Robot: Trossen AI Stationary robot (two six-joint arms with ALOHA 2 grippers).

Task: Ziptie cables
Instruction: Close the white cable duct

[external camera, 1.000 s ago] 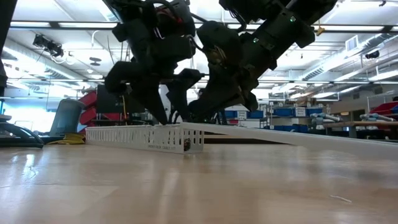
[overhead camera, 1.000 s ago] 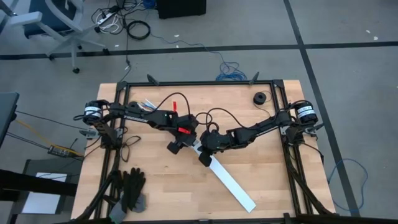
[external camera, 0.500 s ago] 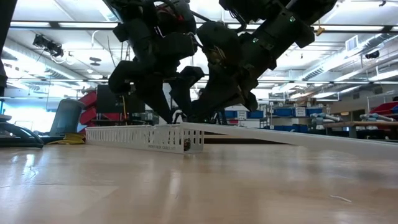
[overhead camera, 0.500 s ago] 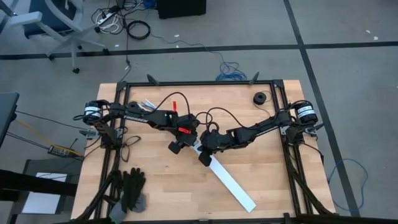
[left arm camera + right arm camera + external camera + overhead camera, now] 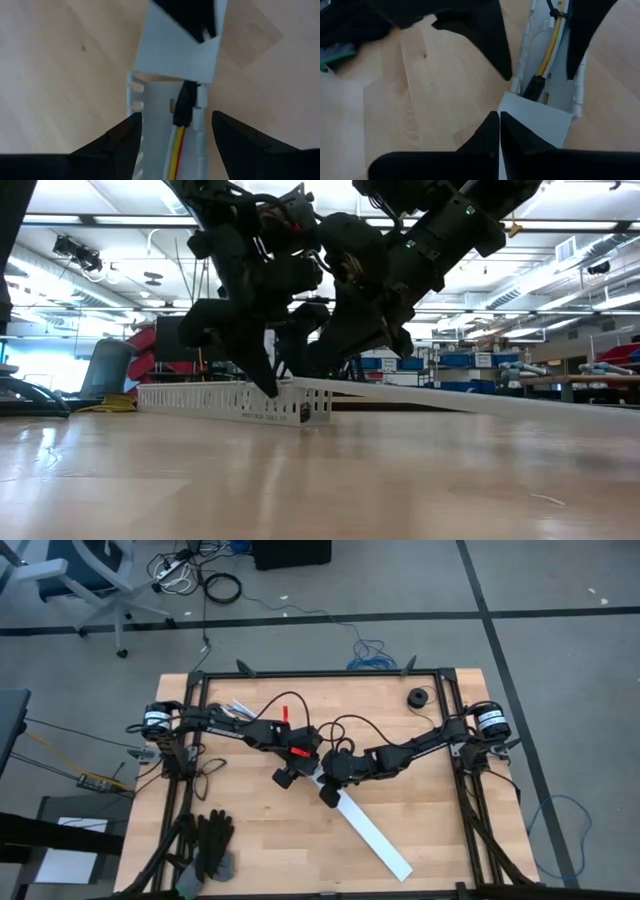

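Note:
A long white slotted channel lies slantwise on the table. A flat white cover lies over most of its length. In the uncovered end lie the cables, yellow, red and white, ending in a small dark plug. My left gripper is open and points steeply down. Its fingers stand on either side of the channel's uncovered end; I cannot tell whether they touch its walls. My right gripper is shut at the cover's end, just beyond the plug. My right gripper has its shut fingertips at the cover's long side edge, near one corner, slanting down from the table's right side. Whether they pinch that edge or only press on it, I cannot tell.
A pair of black gloves lies at the near left. A black roll sits at the far right. Black frame rails run along the table's left, right and far sides. Bare wood lies near the front edge.
My left gripper has sunk toward the channel, so its open fingers now reach down beside the channel's walls. The gap between its fingers looks unchanged.

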